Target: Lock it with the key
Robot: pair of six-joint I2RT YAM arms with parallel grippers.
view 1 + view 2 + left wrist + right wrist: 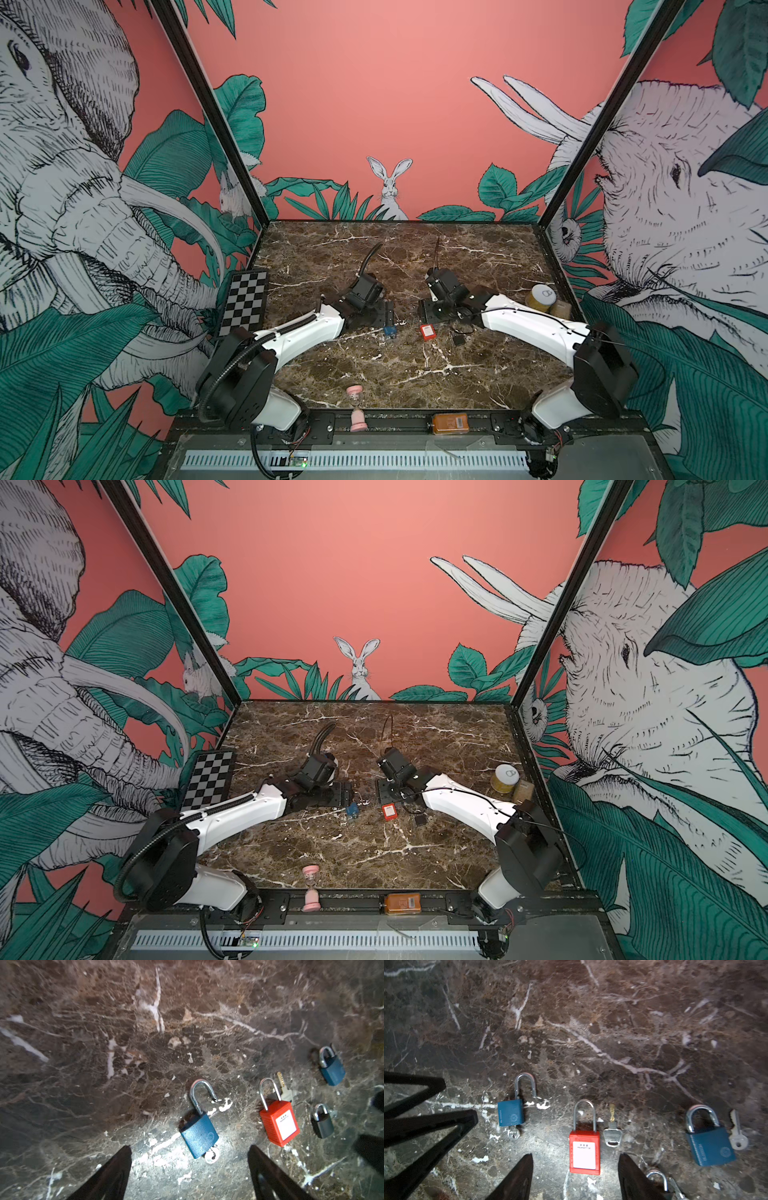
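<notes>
A blue padlock (198, 1136) lies flat on the marble with its shackle swung open and a silver key (212, 1155) in its keyhole. My left gripper (189, 1147) hovers over it, open, its fingertips either side of the key end and touching nothing. A red padlock (584, 1151) with a shut shackle lies between the tips of my open right gripper (575, 1155), not gripped. A loose key (612, 1134) lies beside it. In both top views the blue padlock (389, 331) and the red padlock (427, 331) sit just in front of the two grippers.
A second blue padlock (710, 1147) with a key (737, 1136) and a black padlock (322, 1124) lie to the right. A pink hourglass (356, 409) and an orange box (450, 423) stand at the front edge, jars (543, 297) at the right, a checkerboard (245, 301) at the left.
</notes>
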